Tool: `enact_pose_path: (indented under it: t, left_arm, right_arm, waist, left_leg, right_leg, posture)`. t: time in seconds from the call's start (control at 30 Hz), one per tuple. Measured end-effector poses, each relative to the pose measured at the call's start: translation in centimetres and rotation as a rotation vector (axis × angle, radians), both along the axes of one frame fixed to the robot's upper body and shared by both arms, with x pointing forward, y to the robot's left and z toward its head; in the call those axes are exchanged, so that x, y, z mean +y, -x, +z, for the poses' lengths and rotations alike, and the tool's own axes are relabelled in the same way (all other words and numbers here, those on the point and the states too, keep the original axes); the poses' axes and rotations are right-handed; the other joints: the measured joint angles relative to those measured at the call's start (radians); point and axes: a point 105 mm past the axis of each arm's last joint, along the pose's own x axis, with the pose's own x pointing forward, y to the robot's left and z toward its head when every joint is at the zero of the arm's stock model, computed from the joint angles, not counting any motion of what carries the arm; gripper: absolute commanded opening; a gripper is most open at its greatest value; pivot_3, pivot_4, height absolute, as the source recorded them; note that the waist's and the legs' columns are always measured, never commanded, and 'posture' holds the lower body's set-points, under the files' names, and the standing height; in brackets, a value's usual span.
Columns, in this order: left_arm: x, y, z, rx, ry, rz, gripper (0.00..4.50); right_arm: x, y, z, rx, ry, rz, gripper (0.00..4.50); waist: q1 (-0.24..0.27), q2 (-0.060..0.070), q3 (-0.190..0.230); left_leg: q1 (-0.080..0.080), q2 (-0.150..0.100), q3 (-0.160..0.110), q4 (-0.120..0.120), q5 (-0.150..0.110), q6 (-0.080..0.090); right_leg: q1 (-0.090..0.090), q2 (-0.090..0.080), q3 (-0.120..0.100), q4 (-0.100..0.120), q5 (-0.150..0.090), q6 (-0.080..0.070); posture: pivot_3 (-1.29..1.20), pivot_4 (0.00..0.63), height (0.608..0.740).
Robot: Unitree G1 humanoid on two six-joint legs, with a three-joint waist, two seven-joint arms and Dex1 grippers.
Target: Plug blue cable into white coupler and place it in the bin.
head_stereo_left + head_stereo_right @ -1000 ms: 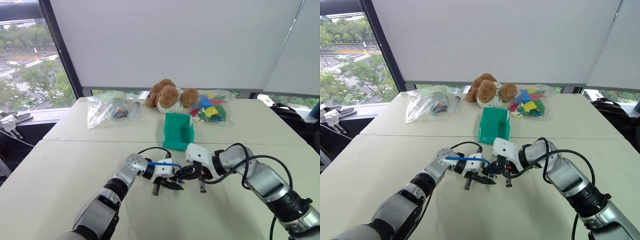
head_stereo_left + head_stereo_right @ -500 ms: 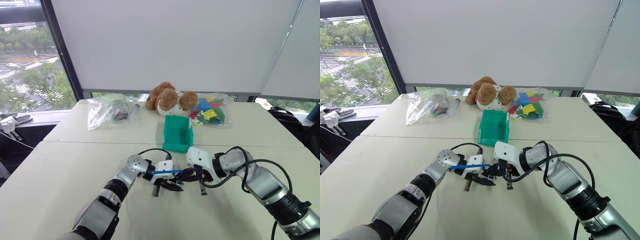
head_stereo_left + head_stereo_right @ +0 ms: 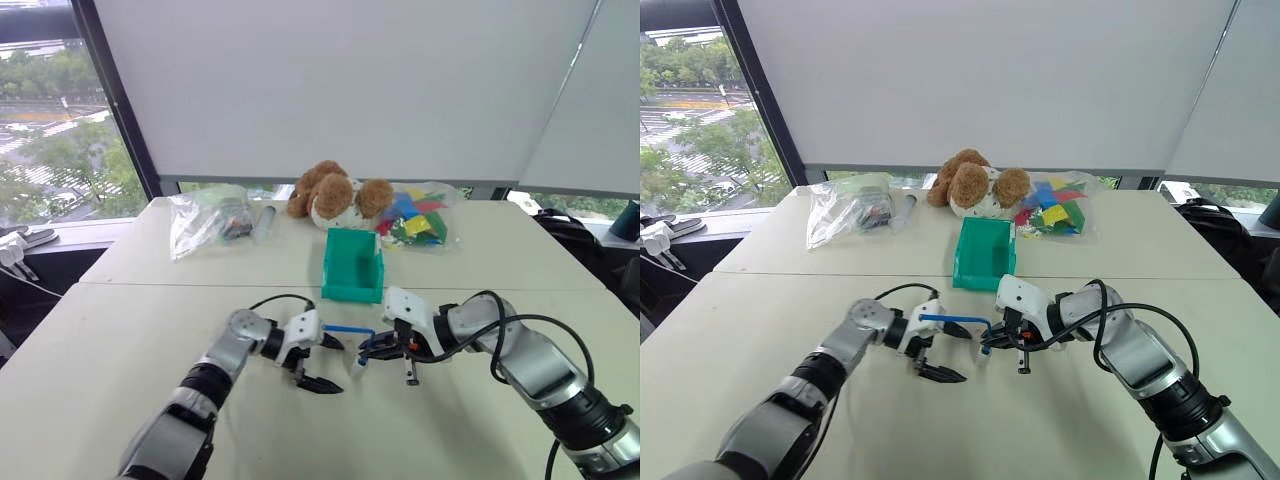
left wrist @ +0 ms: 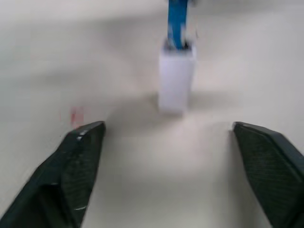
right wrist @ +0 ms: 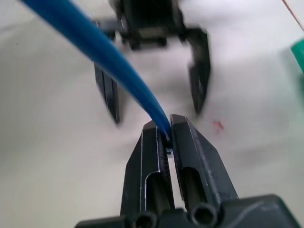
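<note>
While R gripper (image 5: 167,142) pinches, blue cable (image 3: 348,329) runs sideways.

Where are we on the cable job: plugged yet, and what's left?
Plugged, it looks: in the left wrist view the blue cable runs into the white coupler. The left gripper is open, clear of it; the right gripper is shut on the cable. Left: carry it to the bin.
</note>
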Motion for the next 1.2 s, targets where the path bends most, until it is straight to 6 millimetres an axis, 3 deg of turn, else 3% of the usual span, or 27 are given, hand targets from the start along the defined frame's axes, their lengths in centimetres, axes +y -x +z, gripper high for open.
enact_pose_path:
  t: [0.07, 0.17, 0.27, 0.33, 0.43, 0.57, 0.73, 0.77, 0.8, 0.9, 1.03, 1.2]
  left_arm:
    - [1.7, -0.6, 1.1, -0.002, 0.025, 0.076, 4.47]
    - [3.7, -1.6, 2.9, -0.048, 0.067, 0.185, 4.47]
    - [4.8, -2.0, 3.3, -0.063, 0.093, 0.271, 4.47]
    - [5.4, -2.1, 3.3, -0.05, 0.12, 0.323, 4.47]
    - [6.0, -2.1, 3.8, -0.039, 0.157, 0.374, 4.47]
    - [6.3, -1.4, 4.2, -0.024, 0.184, 0.407, 4.47]
    - [6.0, -0.8, 4.3, -0.008, 0.199, 0.425, 4.47]
    - [6.0, -0.8, 4.4, -0.005, 0.202, 0.43, 4.5]
    - [5.9, -0.8, 4.5, -0.006, 0.206, 0.432, 4.5]
    - [5.9, -0.8, 4.8, -0.017, 0.211, 0.437, 4.5]
    - [5.9, -0.7, 4.6, -0.006, 0.212, 0.445, 4.5]
    - [5.7, -0.7, 4.6, 0.001, 0.221, 0.444, 4.5]
  right_arm:
    - [0.0, -0.5, 1.1, -0.003, -0.039, -0.023, 0.0]
    - [0.2, -2.7, 5.9, -0.129, -0.123, -0.069, 0.0]
    - [-0.1, -6.0, 10.2, -0.248, -0.208, -0.17, 0.0]
    - [-0.4, -8.7, 11.4, -0.278, -0.253, -0.264, 0.0]
    - [-1.1, -11.8, 11.2, -0.276, -0.276, -0.391, 0.0]
    - [-0.6, -15.3, 8.4, -0.208, -0.287, -0.529, 0.0]
    - [-0.6, -16.8, 4.4, -0.135, -0.239, -0.646, 0.0]
    - [-0.7, -16.9, 3.7, -0.117, -0.231, -0.661, 0.75]
    - [-0.7, -16.9, 3.1, -0.103, -0.228, -0.671, 1.01]
    - [-0.9, -17.0, 2.9, -0.094, -0.23, -0.688, 2.58]
    - [-0.7, -17.5, 5.7, -0.148, -0.289, -0.693, 4.49]
    - [-1.5, -17.7, 9.7, -0.224, -0.352, -0.679, 4.49]
  waist:
    - [0.0, 0.002, 0.003]
    - [0.002, 0.004, 0.005]
    - [0.001, 0.004, 0.005]
    - [0.0, 0.004, 0.005]
    - [0.002, 0.004, 0.005]
    - [-0.017, 0.005, 0.005]
    - [-0.022, 0.006, 0.006]
    - [-0.021, 0.006, 0.006]
    - [-0.021, 0.007, 0.006]
    - [-0.021, 0.008, 0.007]
    - [-0.023, 0.01, 0.009]
    - [-0.022, 0.011, 0.009]
  left_leg:
    - [0.0, 0.0, 0.0, 0.0, 0.0, 0.0]
    - [0.0, -0.001, 0.0, 0.0, 0.0, 0.0]
    - [0.0, -0.001, 0.0, -0.001, 0.0, 0.0]
    - [0.0, -0.001, 0.001, -0.001, 0.0, 0.0]
    - [-0.001, -0.001, 0.001, -0.002, 0.0, -0.001]
    - [-0.001, -0.002, 0.003, -0.003, 0.001, -0.001]
    - [-0.001, -0.002, 0.003, -0.004, 0.001, -0.002]
    - [-0.001, -0.002, 0.003, -0.004, 0.001, -0.003]
    - [-0.001, -0.002, 0.003, -0.004, 0.002, -0.003]
    - [-0.001, -0.002, 0.003, -0.004, 0.002, -0.003]
    - [-0.001, -0.002, 0.003, -0.004, 0.002, -0.003]
    - [-0.001, -0.002, 0.003, -0.005, 0.002, -0.003]
  right_leg:
    - [0.0, -0.001, 0.0, 0.0, 0.0, 0.0]
    - [0.0, -0.001, 0.0, 0.0, 0.0, 0.0]
    - [-0.001, -0.001, 0.0, 0.0, 0.0, 0.0]
    - [-0.001, -0.001, 0.0, 0.0, 0.0, 0.0]
    - [-0.001, -0.001, 0.0, 0.0, 0.0, 0.0]
    - [-0.003, -0.003, 0.0, 0.001, 0.0, 0.0]
    - [-0.004, -0.003, 0.0, 0.002, 0.0, 0.0]
    - [-0.004, -0.003, 0.001, 0.002, 0.0, 0.0]
    - [-0.004, -0.003, 0.001, 0.002, 0.0, 0.0]
    - [-0.004, -0.003, 0.001, 0.002, 0.0, 0.0]
    - [-0.004, -0.003, 0.001, 0.003, 0.0, 0.0]
    - [-0.004, -0.002, 0.001, 0.002, 0.0, 0.0]
  posture:
    - [0.0, 0.15, 0.74]
    - [0.0, 0.15, 0.74]
    - [0.0, 0.15, 0.74]
    - [0.0, 0.15, 0.74]
    - [0.0, 0.15, 0.74]
    - [0.0, 0.15, 0.74]
    - [0.0, 0.15, 0.74]
    - [0.0, 0.15, 0.74]
    - [0.0, 0.15, 0.74]
    - [0.0, 0.15, 0.74]
    - [0.0, 0.15, 0.74]
    - [0.0, 0.15, 0.74]
